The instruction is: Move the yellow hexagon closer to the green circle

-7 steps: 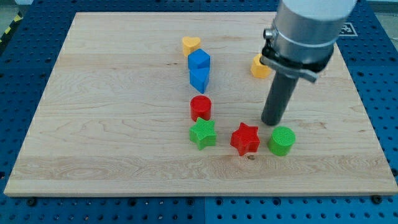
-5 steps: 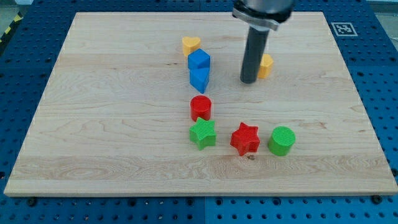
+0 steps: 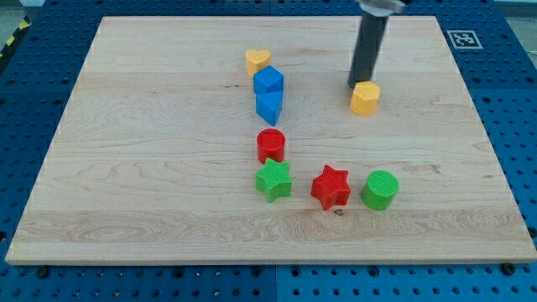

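Bare wooden board (image 3: 168,168) is seen between the yellow hexagon block (image 3: 364,98) and the green cylindrical block (image 3: 380,190); nothing is placed between them.

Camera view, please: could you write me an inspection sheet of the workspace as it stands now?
Surface: wooden board, flat, on a blue perforated bench.
Job's things: yellow hexagon toward the view's top right; green circle below it, well apart.
Clutter: yellow heart, two blue blocks, red cylinder, green star, red star.
Grippers: none; my tip sits just above the hexagon, at its top-left edge.
Cables: nothing seen.
Surroundings: printed marker tag.
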{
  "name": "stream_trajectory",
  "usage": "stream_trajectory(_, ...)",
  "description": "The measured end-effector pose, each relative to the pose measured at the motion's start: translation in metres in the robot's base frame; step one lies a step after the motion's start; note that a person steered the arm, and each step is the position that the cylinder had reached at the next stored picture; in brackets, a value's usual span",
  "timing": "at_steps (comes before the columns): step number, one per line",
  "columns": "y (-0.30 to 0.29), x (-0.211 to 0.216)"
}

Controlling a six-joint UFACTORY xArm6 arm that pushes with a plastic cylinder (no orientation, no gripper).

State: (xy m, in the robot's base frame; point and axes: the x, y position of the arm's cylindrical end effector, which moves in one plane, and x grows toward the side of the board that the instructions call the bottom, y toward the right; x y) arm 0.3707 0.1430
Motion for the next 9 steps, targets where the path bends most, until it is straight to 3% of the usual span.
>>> stream_trajectory(3, 0.007, 0.028)
stream_trajectory(5, 0.0, 0.081)
stream_trajectory(7, -0.045, 0.088)
stream_trajectory(9, -0.028, 0.112)
